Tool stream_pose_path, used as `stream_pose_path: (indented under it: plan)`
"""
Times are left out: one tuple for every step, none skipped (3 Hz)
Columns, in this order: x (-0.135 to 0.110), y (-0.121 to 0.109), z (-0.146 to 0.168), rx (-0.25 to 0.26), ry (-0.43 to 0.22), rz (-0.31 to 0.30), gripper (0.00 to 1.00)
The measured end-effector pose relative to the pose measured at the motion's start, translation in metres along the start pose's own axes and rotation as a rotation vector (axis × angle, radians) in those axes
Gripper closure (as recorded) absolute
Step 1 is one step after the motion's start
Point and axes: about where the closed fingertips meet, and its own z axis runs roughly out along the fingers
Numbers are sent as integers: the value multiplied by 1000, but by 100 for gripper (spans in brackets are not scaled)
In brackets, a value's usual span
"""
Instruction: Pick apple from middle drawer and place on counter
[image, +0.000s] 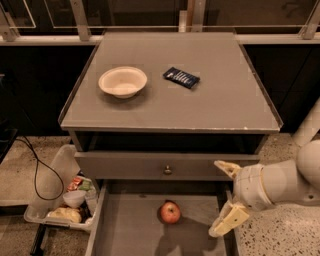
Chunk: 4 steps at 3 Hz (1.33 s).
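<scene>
The claw hangs spread wide and empty over the right edge of the middle drawer. Just left of it the apple, small, round, red with a yellowish patch, sits on the drawer's grey floor. Above, the worktop bears a white bowl and a dark packet.

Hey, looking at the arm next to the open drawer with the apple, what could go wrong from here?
The open gripper hangs at the middle drawer's right wall, so it may clip that wall or the drawer front above. The apple lies loose on the flat floor; a nudge could roll it away.
</scene>
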Motion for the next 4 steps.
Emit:
stream_pose_path:
  plan:
    - [20, -2, 38, -12, -52, 22, 0]
    - [45, -4, 81, -22, -71, 39, 0]
    - [48, 3, 92, -36, -69, 39, 0]
    - [69, 12, 131, -59, -41, 63, 0]
